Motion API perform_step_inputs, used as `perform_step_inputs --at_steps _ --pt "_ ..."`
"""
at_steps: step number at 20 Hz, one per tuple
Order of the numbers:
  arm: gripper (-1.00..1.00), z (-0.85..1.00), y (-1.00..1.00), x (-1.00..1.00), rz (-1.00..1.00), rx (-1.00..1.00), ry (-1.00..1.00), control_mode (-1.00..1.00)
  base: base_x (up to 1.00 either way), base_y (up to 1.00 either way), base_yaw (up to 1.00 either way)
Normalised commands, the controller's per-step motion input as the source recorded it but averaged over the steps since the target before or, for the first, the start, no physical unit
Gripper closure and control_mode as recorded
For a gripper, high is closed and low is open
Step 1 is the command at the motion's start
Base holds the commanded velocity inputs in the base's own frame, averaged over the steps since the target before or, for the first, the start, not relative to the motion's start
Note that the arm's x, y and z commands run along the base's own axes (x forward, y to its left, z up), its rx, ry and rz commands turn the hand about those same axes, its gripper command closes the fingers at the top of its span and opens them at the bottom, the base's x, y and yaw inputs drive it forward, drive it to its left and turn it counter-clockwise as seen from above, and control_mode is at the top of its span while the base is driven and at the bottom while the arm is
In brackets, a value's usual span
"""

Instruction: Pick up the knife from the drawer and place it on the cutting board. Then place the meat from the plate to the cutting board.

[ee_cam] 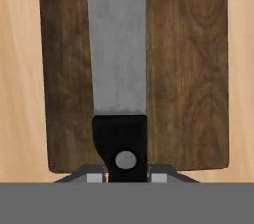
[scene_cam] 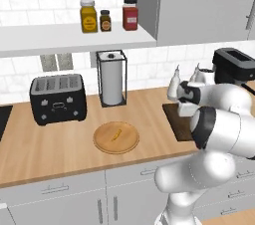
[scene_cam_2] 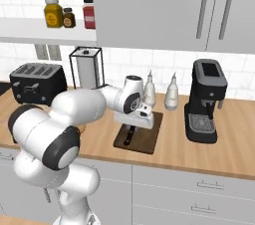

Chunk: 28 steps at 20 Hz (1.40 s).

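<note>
My gripper (ee_cam: 126,177) is shut on the black handle of the knife (ee_cam: 116,44). Its grey blade runs lengthwise over the dark brown cutting board (ee_cam: 188,69). In the right base view the gripper (scene_cam_2: 130,125) hangs just above the cutting board (scene_cam_2: 147,138) with the knife (scene_cam_2: 128,135) under it. I cannot tell whether the knife touches the wood. To the left, the round tan plate (scene_cam: 116,138) lies on the counter with the small orange meat (scene_cam: 117,134) on it. The cutting board (scene_cam: 177,119) is partly hidden by my arm. Drawers are in view under the counter.
A black toaster (scene_cam: 58,98) and a paper towel holder (scene_cam: 111,77) stand behind the plate. Two pale bottles (scene_cam_2: 160,92) stand right behind the board and a black coffee machine (scene_cam_2: 205,100) to its right. A shelf with jars (scene_cam: 107,17) and wall cabinets hang above.
</note>
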Motion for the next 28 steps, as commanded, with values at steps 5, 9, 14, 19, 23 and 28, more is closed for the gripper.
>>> perform_step_inputs --at_steps 5,9,14,19,23,28 --pt "1.0 -0.61 -0.28 0.05 0.0 0.0 0.01 -1.0 0.0 0.0 0.0" --pt "1.0 -0.47 -0.3 0.04 0.0 0.0 0.0 -1.0 0.0 0.0 0.0" --pt "1.0 -0.36 -0.3 0.07 0.0 0.0 0.0 -1.0 0.0 0.0 0.0" --pt "1.0 -0.27 -0.07 0.29 0.0 0.0 0.0 -1.0 0.0 0.0 0.0" --pt "1.0 -0.09 -0.11 0.25 0.0 0.0 0.0 -1.0 0.0 0.0 0.0" --pt "1.0 0.0 -0.05 0.14 0.0 0.0 0.0 -1.0 0.0 0.0 0.0"
